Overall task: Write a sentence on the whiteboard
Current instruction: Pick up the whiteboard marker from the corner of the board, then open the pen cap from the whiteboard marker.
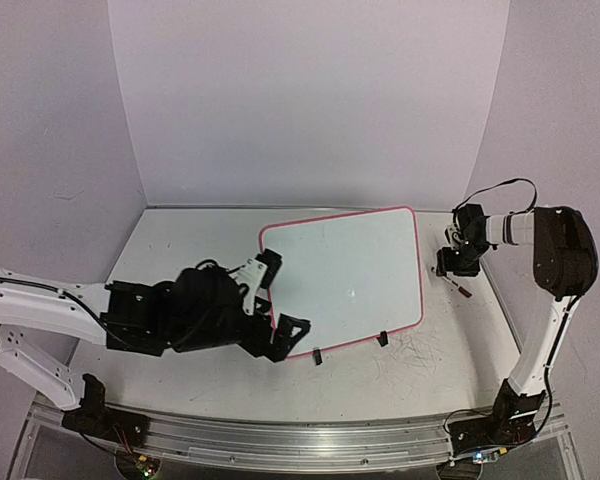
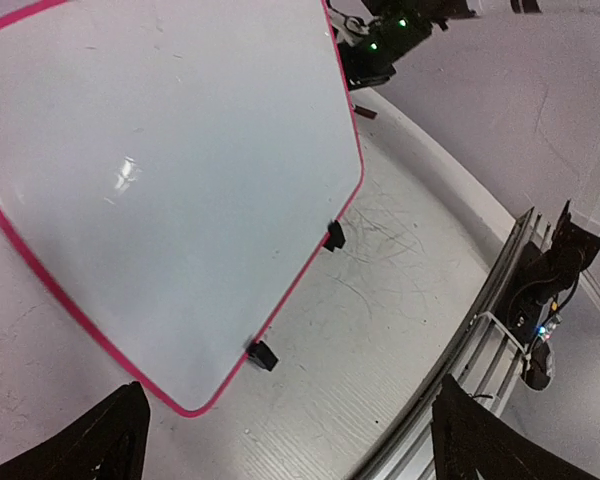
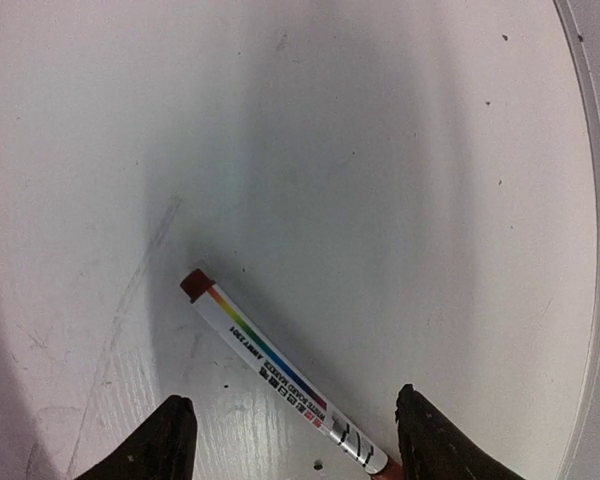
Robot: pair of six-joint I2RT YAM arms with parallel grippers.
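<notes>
The whiteboard (image 1: 350, 275) stands propped up mid-table, white with a pink rim and two black clip feet (image 1: 317, 356) on its near edge. No sentence shows on its face. My left gripper (image 1: 280, 298) is open at the board's near-left corner; in the left wrist view the whiteboard (image 2: 170, 190) fills the upper left and its corner sits between the spread fingers (image 2: 95, 445), untouched. A white marker (image 3: 280, 368) with a red cap and rainbow stripe lies on the table right of the board. My right gripper (image 3: 290, 445) hovers over the marker (image 1: 458, 287), open, one finger on each side.
Dark scribbles (image 1: 420, 350) mark the table by the board's near-right corner. A metal rail (image 1: 300, 440) runs along the near edge. Walls close in behind and on both sides. The table's raised right rim (image 3: 592, 250) passes close to the marker.
</notes>
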